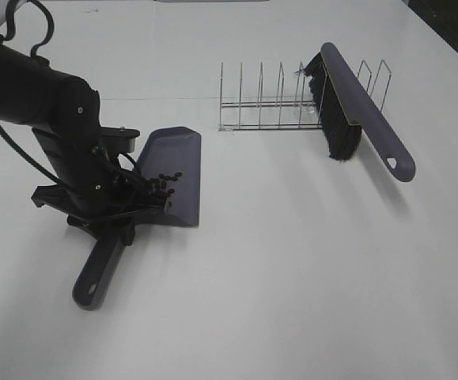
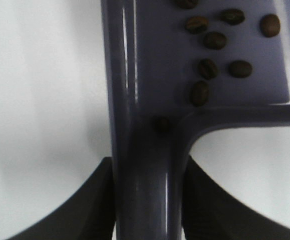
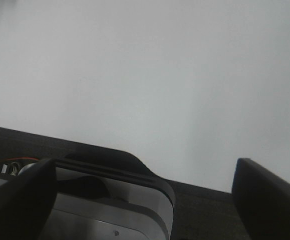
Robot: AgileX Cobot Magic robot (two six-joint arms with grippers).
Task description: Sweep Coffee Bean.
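Cataloguing the white table (image 1: 292, 261) as it stands, we list the following.

Item one: the coffee bean (image 1: 164, 180), a cluster of tiny dark brown oval beans lying in the pan of a flat purple-grey plastic dustpan (image 1: 177, 170), gathered near the end where the handle joins. The left wrist view shows them scattered loosely on the pan (image 2: 212, 40). We judge them light, hard and prone to roll; they are not to be pinched one by one but carried by keeping the pan level.

Item two: the left gripper (image 2: 145, 200), its two dark fingers (image 2: 84, 210) closed against either side of the dustpan's handle (image 2: 145, 190), just behind the pan. The far end of the handle (image 1: 94, 285) projects toward the near table edge.

Item three: a purple-handled hand brush with black bristles (image 1: 347, 111), leaning in a silver wire rack (image 1: 268, 111), well apart from the dustpan.

Item four: the right gripper (image 3: 145, 185), fingers spread wide with nothing between them, over bare table; only a dark sliver at the right edge of the high view may belong to that arm.

We see no beans loose on the table.
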